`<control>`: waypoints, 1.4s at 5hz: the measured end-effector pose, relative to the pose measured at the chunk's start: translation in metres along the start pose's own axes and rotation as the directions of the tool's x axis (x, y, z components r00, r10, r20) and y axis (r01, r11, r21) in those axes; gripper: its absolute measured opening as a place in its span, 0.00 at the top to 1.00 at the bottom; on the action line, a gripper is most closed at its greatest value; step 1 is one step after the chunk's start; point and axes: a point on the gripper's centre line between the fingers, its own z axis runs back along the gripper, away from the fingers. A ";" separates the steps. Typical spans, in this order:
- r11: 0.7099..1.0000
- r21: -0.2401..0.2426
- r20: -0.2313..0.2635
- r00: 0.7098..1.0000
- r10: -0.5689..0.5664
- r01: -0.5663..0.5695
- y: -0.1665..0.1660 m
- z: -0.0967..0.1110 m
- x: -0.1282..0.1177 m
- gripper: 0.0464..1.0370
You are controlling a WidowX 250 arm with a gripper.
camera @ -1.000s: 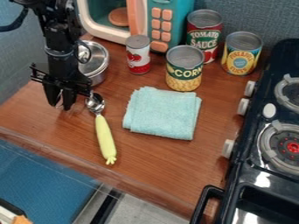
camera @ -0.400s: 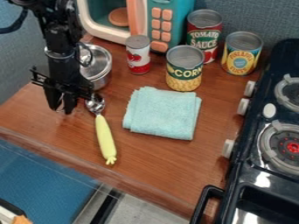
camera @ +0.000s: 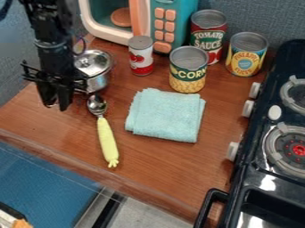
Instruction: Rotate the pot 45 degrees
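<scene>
The gripper [camera: 55, 100] hangs by the pot [camera: 99, 82] at left; it is partly open. The spoon [camera: 106, 138] lies left of the towel [camera: 166, 115].

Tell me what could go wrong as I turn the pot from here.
The gripper covers part of the metal pot, so contact could be misjudged. The yellow-green-handled spoon has its bowl close to the pot and might get knocked. The pot's lid could shift if bumped.
</scene>
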 end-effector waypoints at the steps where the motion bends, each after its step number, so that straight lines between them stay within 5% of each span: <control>1: 1.000 0.001 -0.012 1.000 0.006 -0.006 0.007 0.000 -0.005 0.71; 2: 0.999 0.052 -0.037 0.999 0.013 -0.011 0.015 -0.008 -0.008 0.71; 3: 0.987 0.158 -0.062 0.998 0.006 0.004 0.023 -0.034 -0.008 0.71; 5: 0.988 0.155 -0.061 0.998 0.005 0.005 0.023 -0.037 -0.009 0.71; 7: 0.995 0.102 -0.058 0.998 0.009 -0.003 0.021 -0.018 -0.026 0.71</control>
